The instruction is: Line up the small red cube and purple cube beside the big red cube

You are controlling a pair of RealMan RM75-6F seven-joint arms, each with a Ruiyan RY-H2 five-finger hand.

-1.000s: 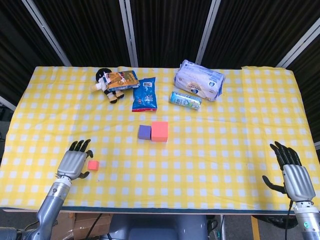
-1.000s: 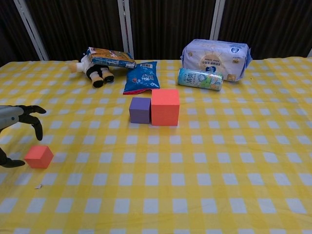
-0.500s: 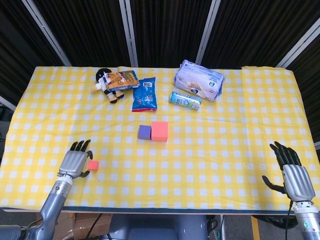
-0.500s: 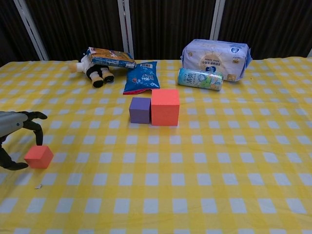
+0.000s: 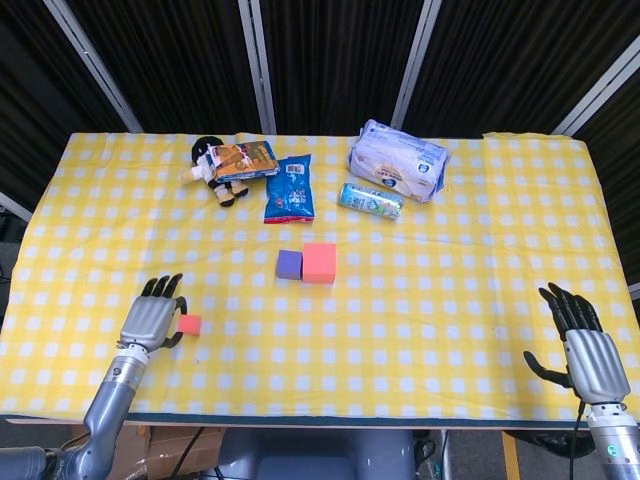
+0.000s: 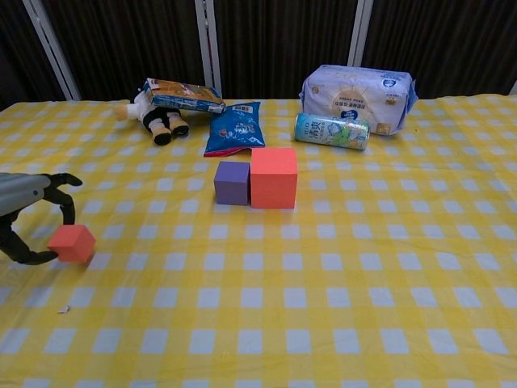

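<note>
1. Dark curtained backdrop, table under a yellow-and-white checked cloth (image 5: 420, 300). Clutter sits along the far edge, well beyond both hands: plush toy, blue snack bag, drink can, white tissue pack.
2. Left hand (image 5: 150, 320) (image 6: 24, 212) is at the near-left of the table, fingers curled around the small red foam cube (image 5: 189, 323) (image 6: 72, 243). In the chest view the thumb is under or in front of the cube and a fingertip touches its top back edge. It reads as a pinch, and the cube looks tilted and slightly off the cloth. I can't confirm it is clear of the cloth.
3. Key relation: the target row lies ahead of the left hand and off to its right, toward table centre. The small purple cube (image 5: 289, 264) (image 6: 232, 182) already sits flush against the left face of the big red cube (image 5: 319, 262) (image 6: 273, 177).
4. So the open slot nearest this hand is just left of the purple cube, on the hand's side of the row. That gives a direct carry with no need to cross over the blocks.
5. Right hand (image 5: 585, 345) is at the near-right edge, fingers spread and holding nothing, well apart from all cubes. The left hand is clearly the nearer one.
6. Risk, in my view: the pinch looks shallow, so the cube could rotate on set-down and break the line.
</note>
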